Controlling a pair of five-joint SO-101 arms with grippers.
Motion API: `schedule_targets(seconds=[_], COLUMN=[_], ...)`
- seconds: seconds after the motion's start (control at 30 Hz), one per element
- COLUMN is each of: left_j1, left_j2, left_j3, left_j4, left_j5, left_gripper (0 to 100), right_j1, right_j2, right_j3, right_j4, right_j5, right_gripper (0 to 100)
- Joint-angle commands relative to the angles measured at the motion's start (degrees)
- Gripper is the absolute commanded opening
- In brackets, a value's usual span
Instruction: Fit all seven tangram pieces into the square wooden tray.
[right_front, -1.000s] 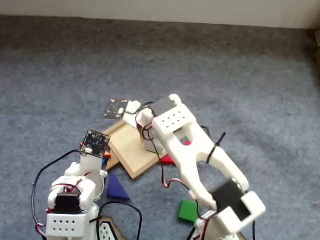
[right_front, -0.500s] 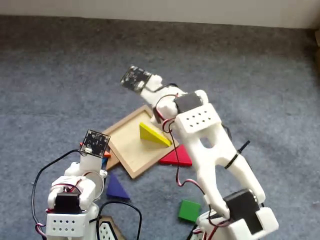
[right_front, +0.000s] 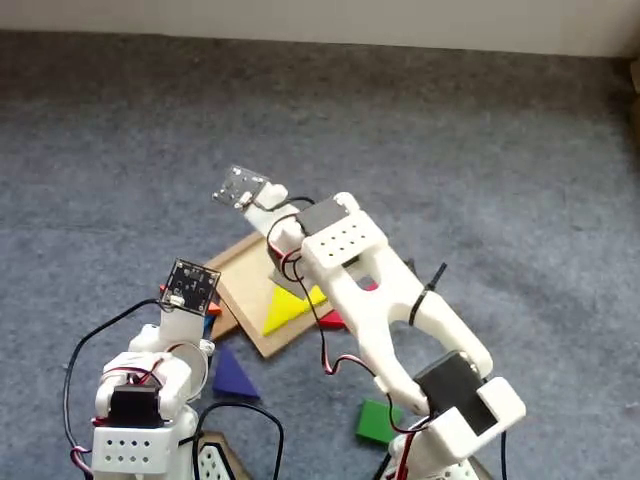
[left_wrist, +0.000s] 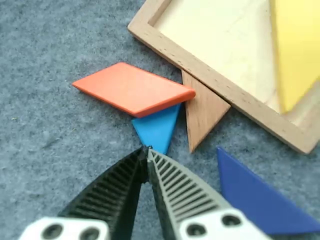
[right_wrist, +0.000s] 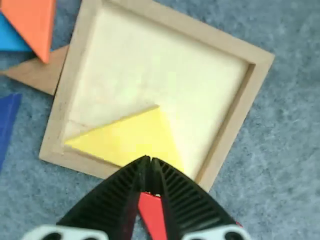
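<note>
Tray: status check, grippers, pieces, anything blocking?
Left gripper shut, empty, by the light blue triangle. Right gripper shut, empty, by tray rim. Yellow triangle in tray, rest outside. Nothing blocking the tray floor.

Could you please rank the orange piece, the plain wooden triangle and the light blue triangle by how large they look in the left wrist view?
1. orange piece, clearly the largest.
2. wooden triangle.
3. light blue triangle, smallest as seen. The orange piece seems to cover one of its edges, so it may be bigger than it looks.

overhead plus wrist close-ups (tray (right_wrist: 231, 120) shared)
</note>
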Motion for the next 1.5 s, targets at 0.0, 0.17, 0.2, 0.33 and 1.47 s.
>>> schedule_targets(seconds=[0.0,0.17,0.2,0.33,1.47], left_j1=[-0.4,-0.4,-0.4,-0.4,-0.4], left_j2=[-1.7,-1.7,-1.7,-1.7,-1.7], left_j3=[1.2,1.2,1.2,1.2,1.2], left_j4=[0.3,0.3,0.3,0.3,0.3], left_j5=[-0.4,-0.4,-0.4,-0.4,-0.4], left_gripper=[1,1,1,1,1], right_j1=[-0.3,2.1,3.1,9.6,47.4], right_j2=[-1.2,-8.0,-11.3,-27.6,-97.0], right_j3=[-0.4,-0.8,-0.8,-0.1,70.9], right_j4=[1.1,8.3,9.9,13.1,3.7], right_j5=[-0.6,-0.7,-0.7,-5.5,-6.6], right_gripper=[1.0,0.5,0.5,0.5,0.6])
